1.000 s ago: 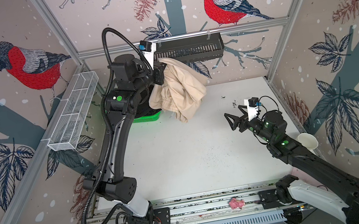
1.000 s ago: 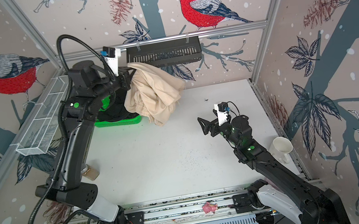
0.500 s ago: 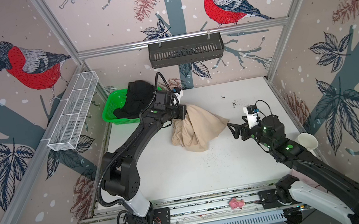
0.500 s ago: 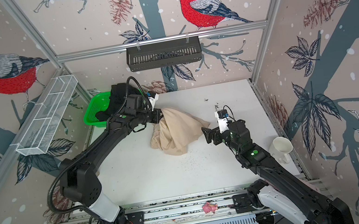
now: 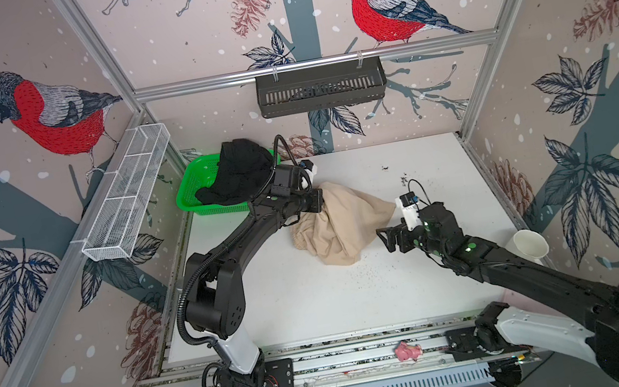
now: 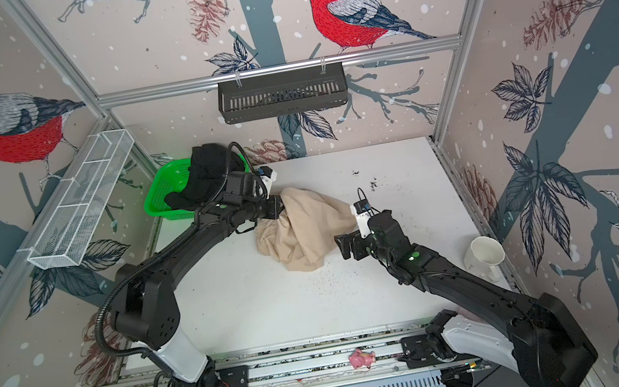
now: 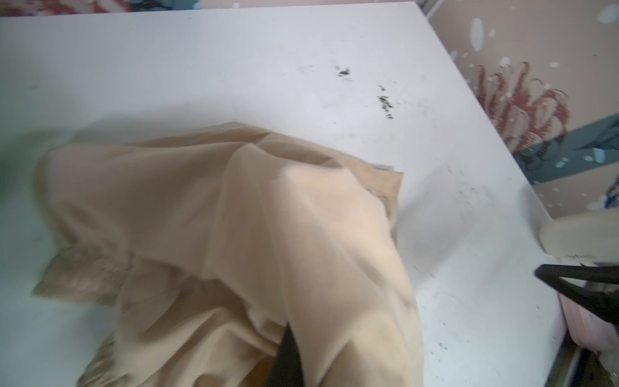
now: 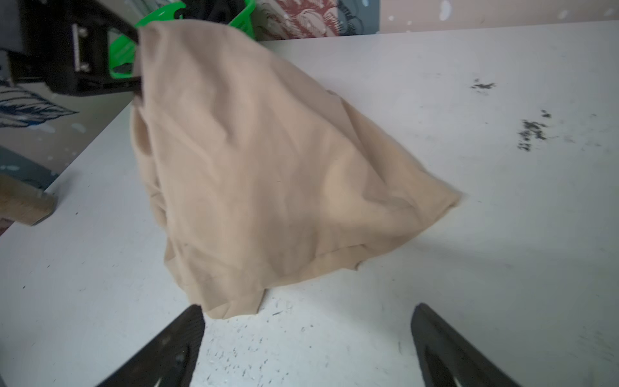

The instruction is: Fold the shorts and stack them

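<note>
Black arms [image 5: 247, 234] with white base links [image 5: 240, 353], green lights [image 5: 469, 248], corrugated cables [image 5: 183, 328].

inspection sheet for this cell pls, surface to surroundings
surface: white table, dark specks and smudges
job's things: beige shorts bunched mid-table, top lifted; black shorts heaped over green basket, unfolded
clutter: white mug by table's right edge; pink toy on front rail
grippers: left gripper clamped on beige shorts' top; right gripper open, empty, beside them
cables: hose loops beside left arm; wrist cable arcs above basket
surroundings: black rack and white wire shelf on bird-print walls
</note>
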`<state>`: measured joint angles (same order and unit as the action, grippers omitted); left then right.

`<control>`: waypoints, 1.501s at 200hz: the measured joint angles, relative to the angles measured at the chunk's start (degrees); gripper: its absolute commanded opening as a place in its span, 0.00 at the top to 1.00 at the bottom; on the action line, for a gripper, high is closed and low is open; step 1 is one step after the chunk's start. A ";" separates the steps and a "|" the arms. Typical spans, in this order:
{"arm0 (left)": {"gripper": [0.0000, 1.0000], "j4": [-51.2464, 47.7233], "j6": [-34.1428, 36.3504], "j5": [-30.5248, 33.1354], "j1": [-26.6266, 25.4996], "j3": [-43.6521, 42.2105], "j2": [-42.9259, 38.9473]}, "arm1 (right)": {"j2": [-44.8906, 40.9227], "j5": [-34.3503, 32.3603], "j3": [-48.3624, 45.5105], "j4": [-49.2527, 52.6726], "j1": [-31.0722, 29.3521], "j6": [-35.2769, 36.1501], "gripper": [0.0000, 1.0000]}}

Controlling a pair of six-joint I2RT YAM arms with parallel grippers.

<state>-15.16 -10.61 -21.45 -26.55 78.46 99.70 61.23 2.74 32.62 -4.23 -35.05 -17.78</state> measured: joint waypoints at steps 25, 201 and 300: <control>0.01 0.13 -1.27 -0.85 -0.83 0.81 -2.62 | 4.61 -1.73 1.40 -2.34 -4.42 1.49 0.00; 0.01 1.73 -12.13 20.00 16.81 -32.72 -44.37 | 40.72 -11.91 29.18 -1.88 -11.21 5.35 0.98; 0.01 5.77 -13.33 17.22 16.85 -34.97 -41.51 | 14.51 -4.48 17.53 14.71 12.90 -1.31 0.17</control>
<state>-9.39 -23.94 -4.23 -9.69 43.48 58.19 75.75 -1.74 50.15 10.48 -22.15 -19.09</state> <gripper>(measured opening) 0.986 0.810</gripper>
